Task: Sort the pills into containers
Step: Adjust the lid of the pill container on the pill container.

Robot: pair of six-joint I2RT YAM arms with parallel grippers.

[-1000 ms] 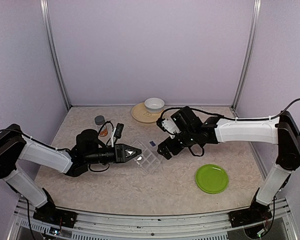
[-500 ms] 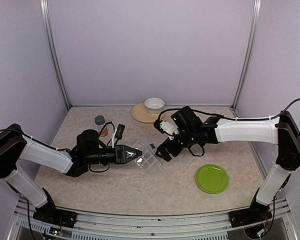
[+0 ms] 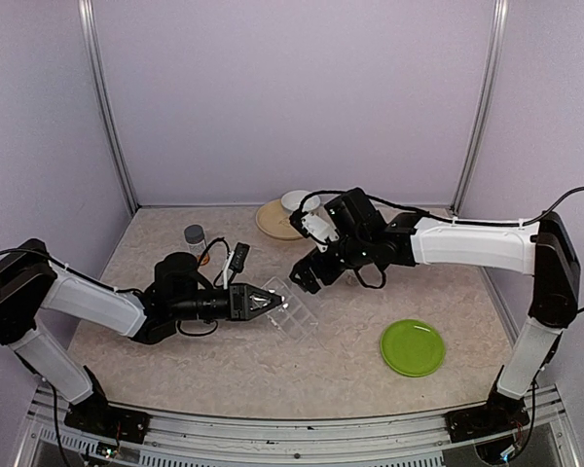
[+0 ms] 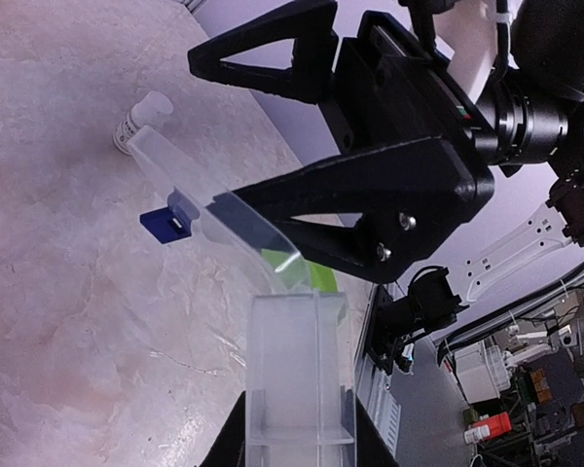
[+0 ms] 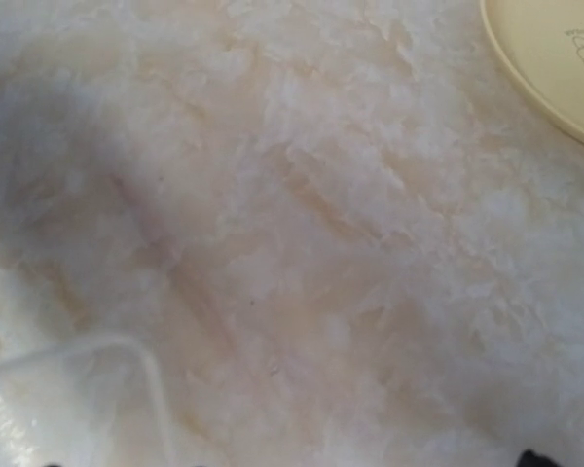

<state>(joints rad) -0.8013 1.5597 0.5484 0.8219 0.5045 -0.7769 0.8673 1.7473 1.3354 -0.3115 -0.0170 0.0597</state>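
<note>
Right gripper [image 3: 300, 276] has swung left and toward the far side since a second ago, and now hangs just beyond the far-right corner of the box [image 3: 294, 316]. Left gripper [image 3: 271, 300] has barely shifted.

- Left jaws: closed on the box. In the wrist view one clear end of it sits between the dark fingers [image 4: 239, 440].
- Lid [image 4: 224, 209]: clear, hinged up, slanting away from the box toward the right gripper.
- Right jaws: spread wide. The lid's free end lies past the tip of the lower black finger as seen from the left wrist. The lower finger overlaps the lid, but I cannot tell if they touch.
- Box position: mid-table [image 3: 273, 379], between the two grippers, compartments showing from above.
- Pills: too small to make out in any view.
- Blue chip [image 4: 164, 223]: on the table just beside the lid's edge.
- Bottle [image 4: 141, 119]: white-capped, upright, beyond the chip.
- Right wrist view: marbled table top, a clear plastic edge at lower left, and the rim of the tan plate [image 3: 268, 222] in the upper corner.
- Bowl [image 3: 300, 202]: white, on the tan plate at the far wall.
- Green plate [image 3: 412, 347]: near right, well apart from the box.
</note>
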